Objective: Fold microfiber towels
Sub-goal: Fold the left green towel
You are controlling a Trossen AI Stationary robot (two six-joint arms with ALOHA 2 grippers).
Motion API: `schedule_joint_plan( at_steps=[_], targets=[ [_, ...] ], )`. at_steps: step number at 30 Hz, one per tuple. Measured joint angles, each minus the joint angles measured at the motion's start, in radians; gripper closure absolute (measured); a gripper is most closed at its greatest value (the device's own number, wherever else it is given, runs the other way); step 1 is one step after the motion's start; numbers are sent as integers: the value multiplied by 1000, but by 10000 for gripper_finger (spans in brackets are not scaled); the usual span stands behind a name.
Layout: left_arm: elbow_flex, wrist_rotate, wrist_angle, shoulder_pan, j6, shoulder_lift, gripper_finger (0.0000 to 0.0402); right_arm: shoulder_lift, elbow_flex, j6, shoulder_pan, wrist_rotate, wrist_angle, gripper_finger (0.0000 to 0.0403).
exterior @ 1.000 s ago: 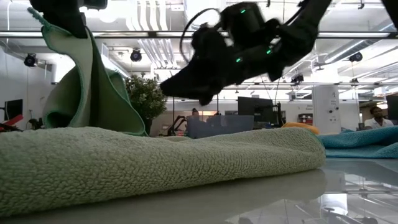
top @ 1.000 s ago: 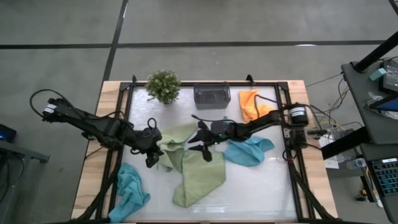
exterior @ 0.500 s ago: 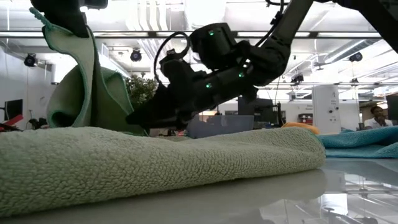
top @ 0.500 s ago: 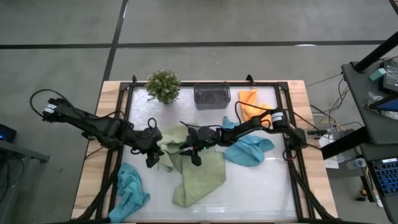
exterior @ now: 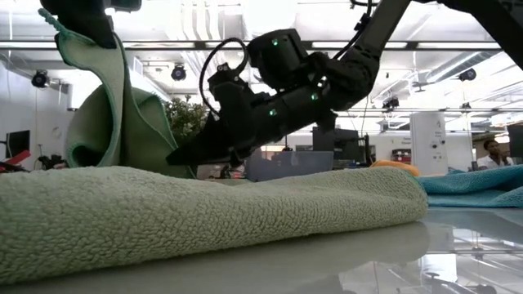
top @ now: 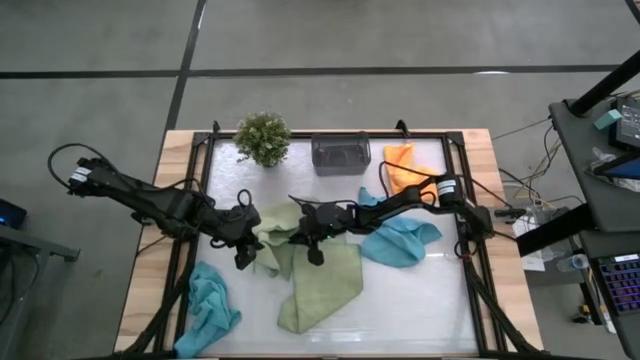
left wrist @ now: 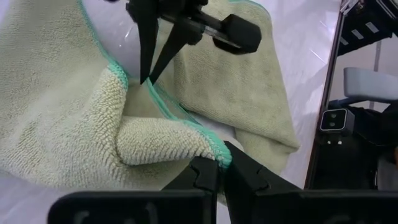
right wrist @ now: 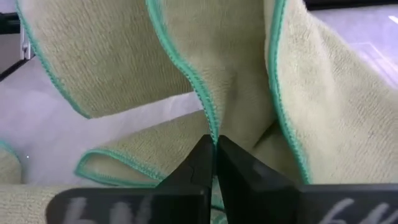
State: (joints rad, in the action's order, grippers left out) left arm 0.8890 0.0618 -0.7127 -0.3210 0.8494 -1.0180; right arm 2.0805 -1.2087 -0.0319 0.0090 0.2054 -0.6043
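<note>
White table (top: 420,310), concrete floor; left tool (left wrist: 219,163), right tool (right wrist: 214,144) each pinch green towel (top: 285,235).

A light green microfiber towel (exterior: 204,216) is lying flat across the glossy white surface (exterior: 343,265), filling the foreground. Behind it on the left, a second light green towel (exterior: 110,122) is hanging upright in folds, its top edge pinched by a dark tool (exterior: 82,18) at the upper corner. The other dark tool (exterior: 184,155) is reaching down from the upper right, its tips closed together and pointing at the hanging towel's lower folds. A teal-blue towel (exterior: 478,186) is lying at the far right.
</note>
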Motion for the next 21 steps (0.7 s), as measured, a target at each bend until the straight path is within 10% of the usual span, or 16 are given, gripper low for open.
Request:
schedule_joint_plan(
  at_steps=[21],
  targets=[
    [-2, -67, -49, 0, 88, 8, 402, -516, 16, 374, 6, -233, 568, 394]
  ],
)
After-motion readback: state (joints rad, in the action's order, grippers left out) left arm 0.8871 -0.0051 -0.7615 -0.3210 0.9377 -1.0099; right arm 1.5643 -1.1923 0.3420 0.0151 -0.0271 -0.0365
